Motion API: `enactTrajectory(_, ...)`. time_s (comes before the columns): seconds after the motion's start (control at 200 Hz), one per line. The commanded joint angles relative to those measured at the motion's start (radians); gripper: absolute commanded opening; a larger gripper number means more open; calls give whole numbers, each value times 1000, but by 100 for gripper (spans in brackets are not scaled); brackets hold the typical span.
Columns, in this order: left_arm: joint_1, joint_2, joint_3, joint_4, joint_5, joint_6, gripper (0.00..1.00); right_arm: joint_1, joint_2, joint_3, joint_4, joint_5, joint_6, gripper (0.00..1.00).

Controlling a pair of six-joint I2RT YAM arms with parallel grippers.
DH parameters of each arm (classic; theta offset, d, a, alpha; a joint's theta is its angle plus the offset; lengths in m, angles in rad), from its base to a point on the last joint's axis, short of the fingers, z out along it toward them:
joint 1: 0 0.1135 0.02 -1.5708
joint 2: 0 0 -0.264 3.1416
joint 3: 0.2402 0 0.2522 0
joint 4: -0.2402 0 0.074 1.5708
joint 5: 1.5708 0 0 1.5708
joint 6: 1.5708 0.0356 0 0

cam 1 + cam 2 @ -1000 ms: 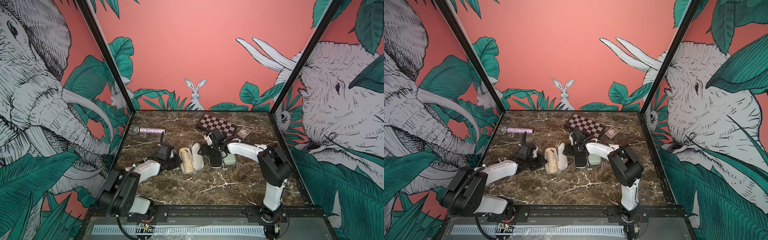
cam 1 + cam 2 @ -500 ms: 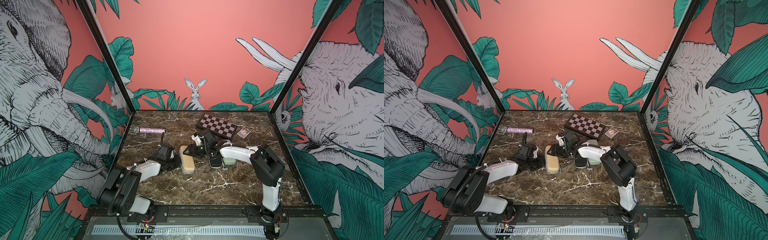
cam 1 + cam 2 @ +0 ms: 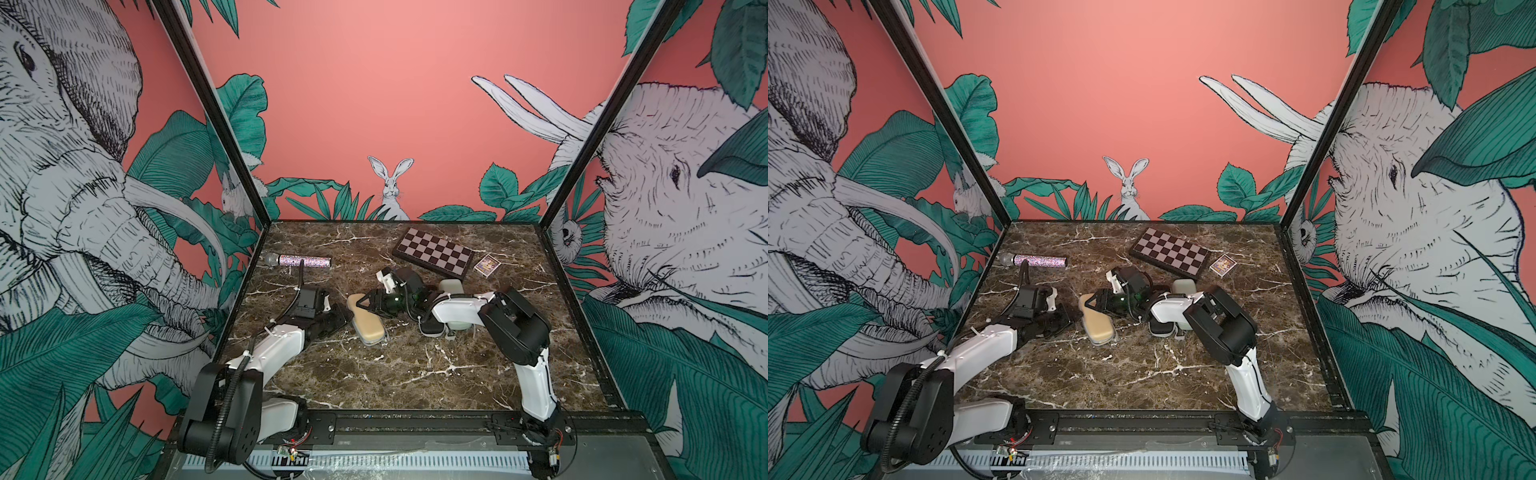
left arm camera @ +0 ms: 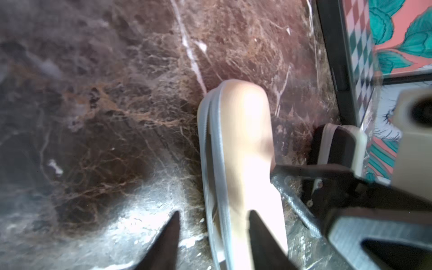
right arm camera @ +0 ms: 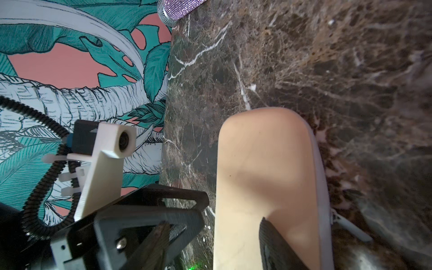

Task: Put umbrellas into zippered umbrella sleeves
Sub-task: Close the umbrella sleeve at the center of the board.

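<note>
Scene: a dark marble counter (image 3: pixel 415 374) inside a booth whose coral walls are painted with elephants, leaves and a rabbit.
Beige sleeve (image 3: pixel 370 324): it lies flat near the middle of the counter with its lid down. In the left wrist view a dark slit shows between its two grey zip bands.
Left hand (image 4: pixel 212 212): it sits low at the sleeve's left side with its fingers apart. One finger is over the beige top, the other over bare counter, and the zip edge lies between them.
Right hand (image 3: pixel 363 302): it stretches across from the right to the sleeve's far end with its fingers spread. One finger lies on the beige top and nothing is clamped.
Black sleeve (image 3: pixel 430 329) and mint sleeve (image 3: pixel 451 286): they lie side by side just right of the beige one, partly under the right forearm.
Back of counter: a chequered box (image 3: pixel 432 252) has a small card box (image 3: pixel 487 265) beside it, and a glittery microphone (image 3: pixel 301 261) lies at the left.
</note>
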Motion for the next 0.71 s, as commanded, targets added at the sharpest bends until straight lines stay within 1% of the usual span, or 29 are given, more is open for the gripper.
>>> enactTrajectory(0.0, 2, -9, -9, -12, 33, -29, 64, 10, 31, -32, -149, 44, 14, 62)
enactTrajectory(0.03, 1, -8, -26, 29, 51, -55, 67, 11, 23, -27, -157, 42, 9, 62)
enactTrajectory(0.075, -6, -6, -55, 98, 74, -97, 74, 10, 15, -20, -167, 39, 4, 62)
enactTrajectory(0.115, -13, -3, -77, 151, 84, -120, 77, 9, 7, -13, -166, 31, 4, 62)
enactTrajectory(0.2, -28, 19, -89, 189, 79, -115, 79, 9, -10, -5, -164, 13, 10, 62)
enactTrajectory(0.255, -29, 45, -92, 191, 76, -99, 75, 2, -29, -7, -160, -1, 7, 61)
enactTrajectory(0.335, -29, 81, -92, 185, 70, -78, 67, -18, -86, -29, -178, 19, -21, 61)
enactTrajectory(0.47, -29, 113, -101, 200, 66, -68, 53, -55, -154, -31, -338, 79, -155, 62)
enactTrajectory(0.52, -29, 118, -92, 190, 65, -59, 51, -68, -159, -38, -398, 104, -192, 61)
enactTrajectory(0.6, -30, 120, -74, 175, 60, -47, 49, -71, -148, -21, -519, 151, -266, 57)
enactTrajectory(0.7, -28, 136, -48, 155, 57, -23, 46, -55, -135, -47, -492, 131, -256, 53)
